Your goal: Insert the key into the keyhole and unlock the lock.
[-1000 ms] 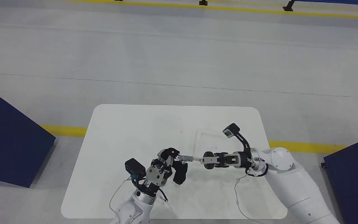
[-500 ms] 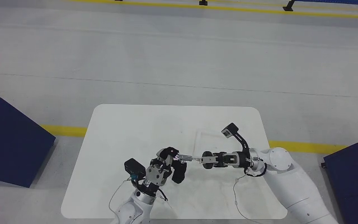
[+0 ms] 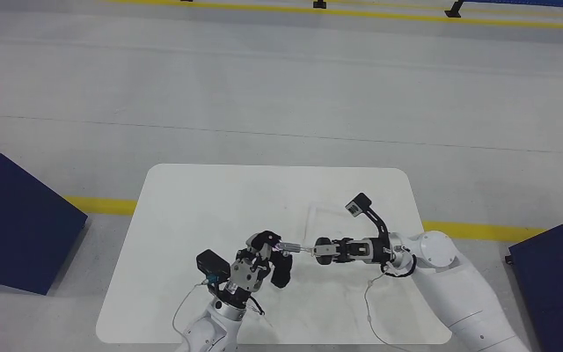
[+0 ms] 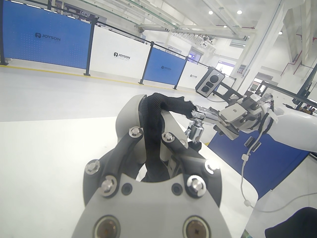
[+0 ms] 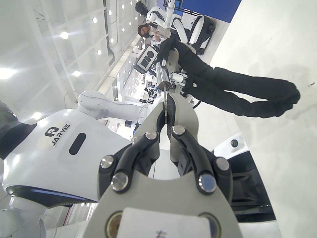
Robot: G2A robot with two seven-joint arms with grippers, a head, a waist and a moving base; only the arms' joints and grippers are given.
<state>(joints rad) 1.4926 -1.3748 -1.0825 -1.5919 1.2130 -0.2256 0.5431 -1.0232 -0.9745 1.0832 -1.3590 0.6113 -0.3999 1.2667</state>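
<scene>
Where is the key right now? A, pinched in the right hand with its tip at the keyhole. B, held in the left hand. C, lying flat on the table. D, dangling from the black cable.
A: the right hand pinches the key, whose tip meets the keyhole of the lock.

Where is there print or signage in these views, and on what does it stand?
On the blue barrier panels: a logo with one word, a brand, not quoted.
On the white barrier panels: the same mark.
On the lock and the key: no print that I can make out.
</scene>
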